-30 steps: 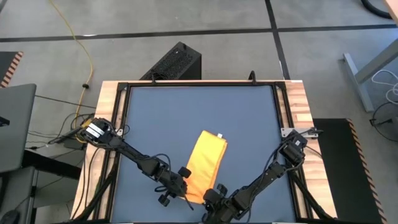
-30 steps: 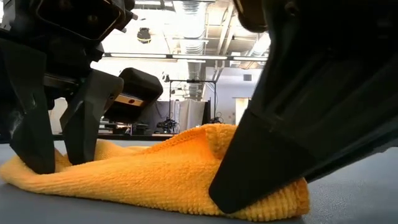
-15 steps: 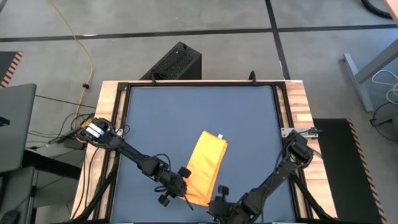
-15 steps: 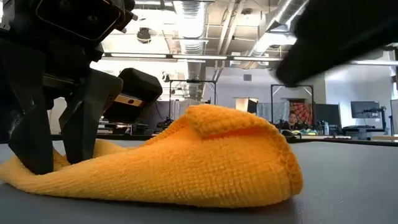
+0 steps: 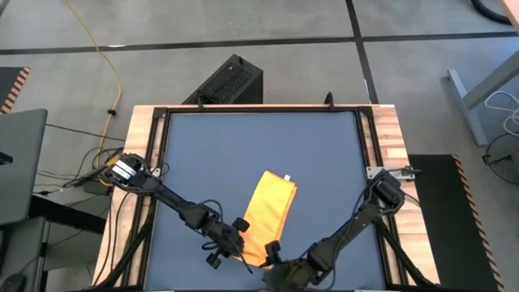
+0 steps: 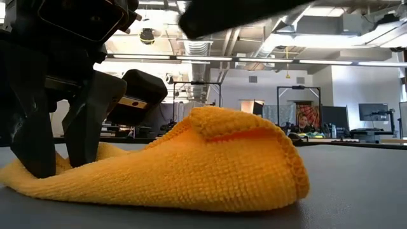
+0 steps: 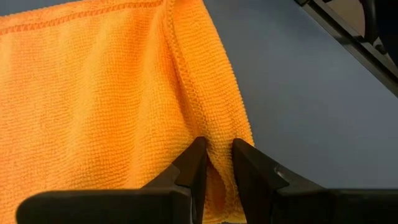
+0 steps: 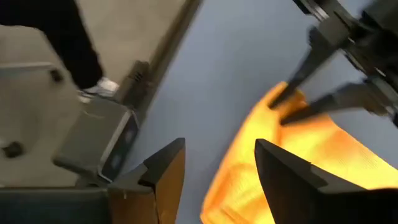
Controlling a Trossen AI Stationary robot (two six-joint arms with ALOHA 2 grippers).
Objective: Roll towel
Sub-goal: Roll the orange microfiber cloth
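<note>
At the near edge of the worktop (image 5: 195,146), a little left of its middle, your left tool (image 7: 216,163) is pinched on the towel (image 5: 266,216): the left wrist view shows its two dark fingers (image 7: 189,168) nearly together with a fold of the stitched hem caught between them, and the low view shows the same fingers planted down into the cloth where it lies thin against the surface. Your right tool (image 8: 217,165) sits just beside it, also by the near edge, with its fingers spread apart and nothing between them; its wrist view looks past them at the towel and at the left tool's grip on the towel's corner. The towel itself is a narrow, folded yellow-orange strip lying on the near half of the worktop, angled from the near edge up toward the middle, with a tiny white tag (image 5: 285,176) at its far end. At the near end the cloth is curled over on itself into a loose hump, which the low view shows standing free of the right tool.
</note>
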